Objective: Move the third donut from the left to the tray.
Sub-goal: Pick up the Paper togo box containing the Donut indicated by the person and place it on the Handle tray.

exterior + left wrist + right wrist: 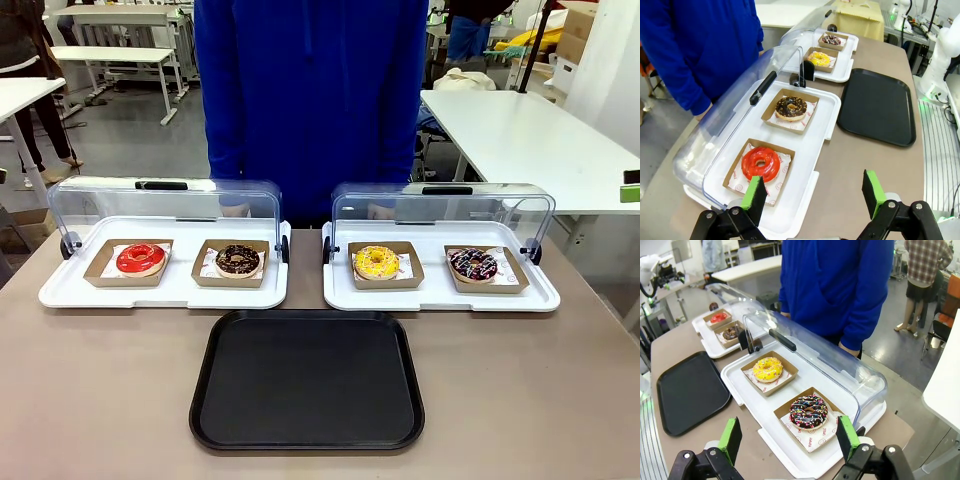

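Left gripper (pixel 814 195): jaws spread wide and empty, green pads (pixel 755 196) facing each other, held high off to the left side, well away from a white tray (pixel 820 120) with a red-iced donut (pixel 760 163). Right gripper (pixel 789 436): likewise wide open and holding nothing, held high off to the right side, well away from the second white tray (pixel 740 385) with a chocolate-iced donut with coloured sprinkles (pixel 808 412). The third donut (pixel 767 368), a ring with glossy yellow icing and fine speckles, sits in a square brown cardboard holder (pixel 787 373) on that second tray, beneath its raised clear domed lid (pixel 830 360). The black tray (pixel 308 385), flat, matt and round-cornered with a low rim, lies on the brown table (pixel 100 400) just in front of both white trays. Red print on the paper liner (pixel 816 436) is too small to read. A person in a blue top (pixel 310 100) stands behind.
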You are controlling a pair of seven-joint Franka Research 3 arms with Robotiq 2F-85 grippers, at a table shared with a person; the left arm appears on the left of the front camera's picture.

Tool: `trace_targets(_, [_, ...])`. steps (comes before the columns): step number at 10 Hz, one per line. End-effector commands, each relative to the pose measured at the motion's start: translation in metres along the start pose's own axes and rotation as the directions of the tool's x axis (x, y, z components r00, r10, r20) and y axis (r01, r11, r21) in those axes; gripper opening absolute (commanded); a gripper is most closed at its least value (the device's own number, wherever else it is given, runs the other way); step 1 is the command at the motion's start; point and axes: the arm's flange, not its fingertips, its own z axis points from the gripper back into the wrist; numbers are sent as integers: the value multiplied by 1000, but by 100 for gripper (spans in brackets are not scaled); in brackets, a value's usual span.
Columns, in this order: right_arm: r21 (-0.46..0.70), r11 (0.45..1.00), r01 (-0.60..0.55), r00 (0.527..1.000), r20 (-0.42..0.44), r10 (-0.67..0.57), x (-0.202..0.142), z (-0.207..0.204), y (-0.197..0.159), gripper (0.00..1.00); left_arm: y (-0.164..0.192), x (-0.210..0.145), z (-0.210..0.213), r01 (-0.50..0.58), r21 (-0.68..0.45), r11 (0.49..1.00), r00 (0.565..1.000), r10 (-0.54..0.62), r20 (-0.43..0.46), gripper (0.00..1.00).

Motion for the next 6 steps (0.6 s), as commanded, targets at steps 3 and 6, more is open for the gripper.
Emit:
trace_targets(3, [-4,1000,-27,999,33,27,2,-3,-4,100,0,0,0,7,-6,1000,1000,-7,14,100])
trace_targets(6, [-4,1000,-27,999,33,27,2,-3,-4,100,0,0,0,7,-6,1000,1000,-7,14,100])
